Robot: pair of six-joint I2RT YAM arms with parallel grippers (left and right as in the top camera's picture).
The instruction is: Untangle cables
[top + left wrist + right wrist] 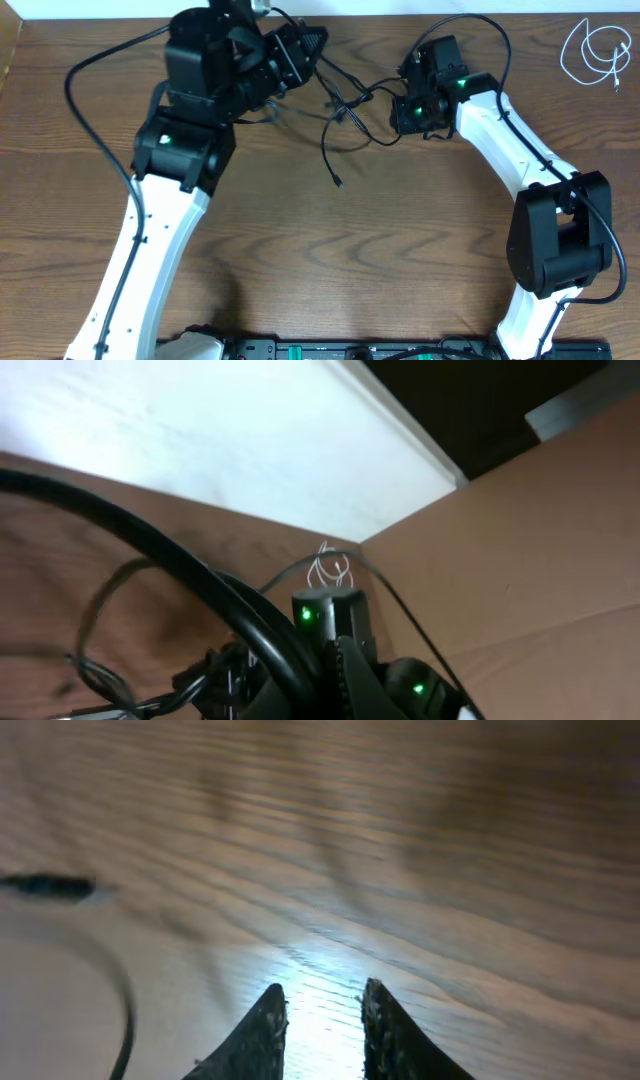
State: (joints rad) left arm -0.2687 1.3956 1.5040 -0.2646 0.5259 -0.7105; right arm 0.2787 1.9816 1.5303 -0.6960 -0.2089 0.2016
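The black cables [345, 115] hang tangled far centre above the surface [350, 250], between both hands; the white cable [595, 50] coils far right. Only the right wrist view shows the right hand [320, 1010] narrowly parted, empty; the left hand [305, 50] is closed.

one white cable [596, 50], several black cables [340, 115], two arms [150, 240]

- Black cables [345, 115]: several thin cords, tangled together in overlapping loops at the far middle of the table [330, 260].
- One black strand trails out of the tangle toward the near side and ends free in a small plug [340, 183].
- White cable [596, 52]: thin, coiled in loose loops at the far right corner, well apart from the black cables.
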